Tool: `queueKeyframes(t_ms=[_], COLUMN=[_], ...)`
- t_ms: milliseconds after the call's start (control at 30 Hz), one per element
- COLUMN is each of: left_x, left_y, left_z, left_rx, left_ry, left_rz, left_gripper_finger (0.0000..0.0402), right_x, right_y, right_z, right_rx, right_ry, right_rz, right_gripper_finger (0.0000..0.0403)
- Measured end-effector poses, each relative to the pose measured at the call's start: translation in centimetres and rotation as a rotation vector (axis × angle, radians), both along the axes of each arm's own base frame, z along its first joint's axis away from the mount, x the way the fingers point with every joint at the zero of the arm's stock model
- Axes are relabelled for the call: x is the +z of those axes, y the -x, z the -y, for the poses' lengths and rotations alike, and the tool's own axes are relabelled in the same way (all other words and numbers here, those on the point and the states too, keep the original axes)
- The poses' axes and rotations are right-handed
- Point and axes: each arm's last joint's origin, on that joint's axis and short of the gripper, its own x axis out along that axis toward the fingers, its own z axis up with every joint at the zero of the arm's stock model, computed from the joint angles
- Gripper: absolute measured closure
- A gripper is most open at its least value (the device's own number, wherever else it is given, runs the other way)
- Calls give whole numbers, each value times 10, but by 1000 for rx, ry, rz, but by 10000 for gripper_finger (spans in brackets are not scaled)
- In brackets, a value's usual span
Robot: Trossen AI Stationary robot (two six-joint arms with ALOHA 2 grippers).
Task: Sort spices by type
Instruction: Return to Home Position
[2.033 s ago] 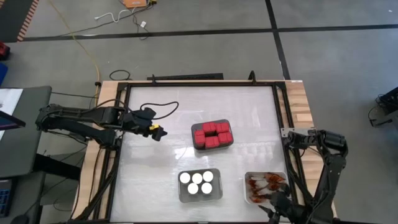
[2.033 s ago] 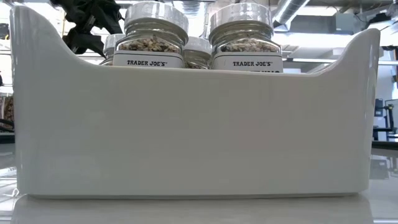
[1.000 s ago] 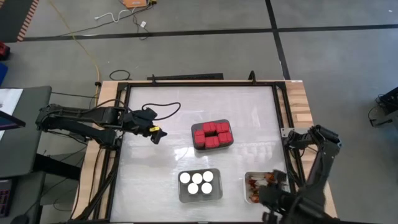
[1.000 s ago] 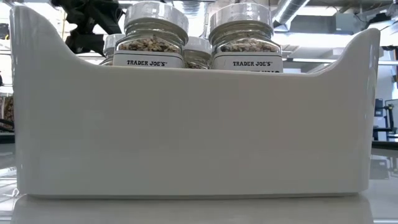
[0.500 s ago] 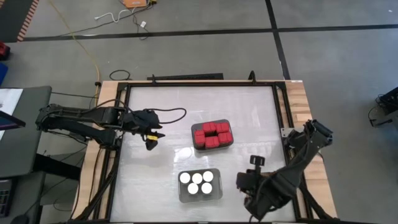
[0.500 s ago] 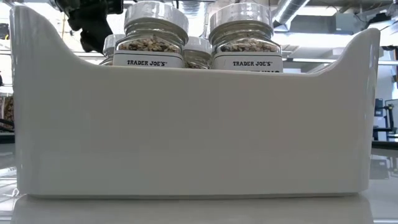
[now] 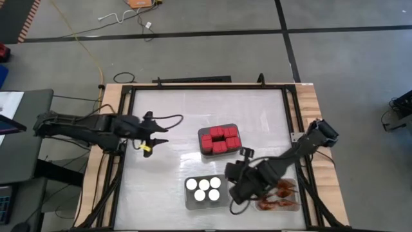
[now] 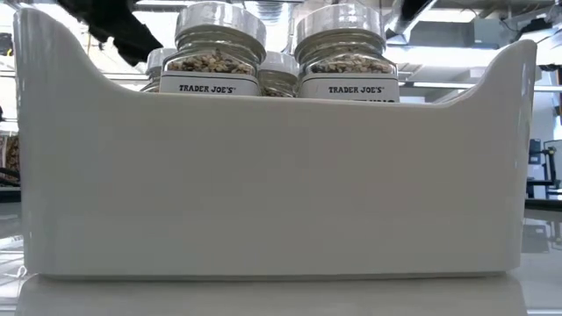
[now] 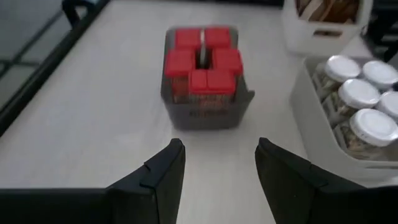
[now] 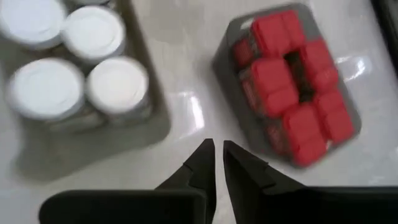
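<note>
Where the spices are concerned, all three kinds sit grouped by type on the table [image 7: 161, 180]. Red containers [image 7: 219, 139] are packed together in a dark tray [image 9: 208, 115] near the table's middle. Five jars [image 7: 203, 189] with round white lids stand upright in a pale jar tray [image 8: 263, 175] toward the near edge; in the low view their tops rise above the tray's wall, and the printed labels read TRADER JOE'S. Orange-brown packets [image 7: 278, 196] lie in a white packet tray [image 7: 294, 207] to the right of the jar tray, partly covered by the right arm. The left gripper [image 9: 221, 146] hangs over bare table to the left of the dark tray, well apart from it and facing it; its jaws stand apart with nothing between them. The right gripper [image 10: 216, 149] is held above the table between the jar tray and the dark tray, its arm reaching in from the table's right edge across the packet tray; its jaws are drawn almost together, only a thin gap showing, and they grip nothing. Neither gripper touches any container, jar, packet or tray. No spice item is seen loose on the table surface in the high view. A dark part of one arm shows at the upper left of the low view, behind the jars; which arm it is cannot be told from that view alone.
</note>
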Motion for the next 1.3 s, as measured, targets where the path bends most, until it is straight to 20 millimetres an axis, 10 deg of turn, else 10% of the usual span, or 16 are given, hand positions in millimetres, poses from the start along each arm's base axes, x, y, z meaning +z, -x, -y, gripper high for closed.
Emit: queueKeyframes(t_ms=[333,700,1300], left_x=[-46,-99,-111], left_y=[45,51,59], left_z=[4,-1,-11], left_rx=[-143,-105,-31], left_ry=[-25,-44,-77], left_rz=[338,558,630], left_gripper_finger=[217,217,217], right_x=[-23,-27,-53], right_y=[-1,41,121], right_z=[43,113,166], right_rx=[67,104,111], right_ry=[-45,-110,-110], right_rz=[218,496,822], right_gripper_finger=[374,375,377])
